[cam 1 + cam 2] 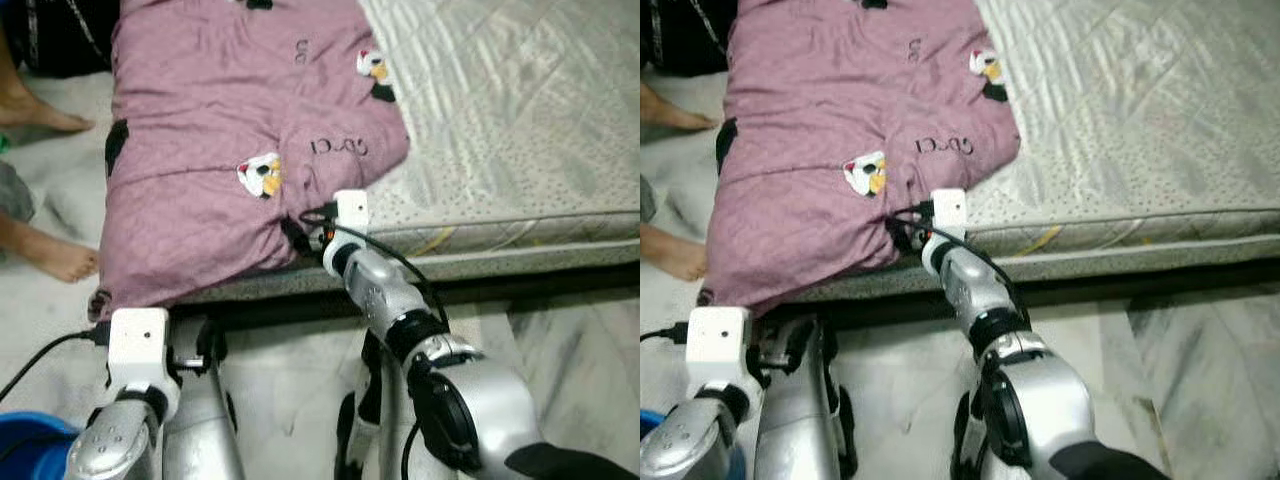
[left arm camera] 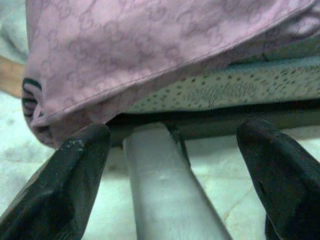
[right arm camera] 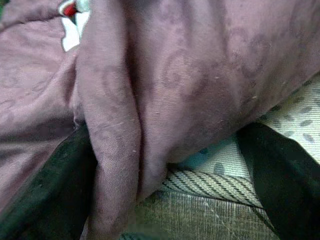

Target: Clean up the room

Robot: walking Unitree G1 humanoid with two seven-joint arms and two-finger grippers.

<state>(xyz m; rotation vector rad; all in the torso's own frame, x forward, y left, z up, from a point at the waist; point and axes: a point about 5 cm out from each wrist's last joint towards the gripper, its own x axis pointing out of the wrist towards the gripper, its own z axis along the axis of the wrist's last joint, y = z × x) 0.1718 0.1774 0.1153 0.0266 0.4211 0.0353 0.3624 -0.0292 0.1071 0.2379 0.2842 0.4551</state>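
Note:
A mauve blanket [image 1: 220,130] with penguin patches [image 1: 262,175] lies rumpled across the left part of the grey mattress [image 1: 520,130], one corner hanging over the front edge. My right gripper [image 1: 305,228] is at the blanket's front edge on the mattress. In the right wrist view its fingers [image 3: 45,190] stand apart, open, with a fold of the blanket [image 3: 115,150] bulging between them. My left gripper [image 1: 200,345] hangs low in front of the bed, open, below the drooping blanket corner [image 2: 45,120] and holding nothing.
A person's bare feet [image 1: 55,255] rest on the floor left of the bed, one farther back than the other. A blue tub [image 1: 30,440] sits at the lower left. Marble floor [image 1: 580,350] lies before the dark bed base [image 1: 520,285].

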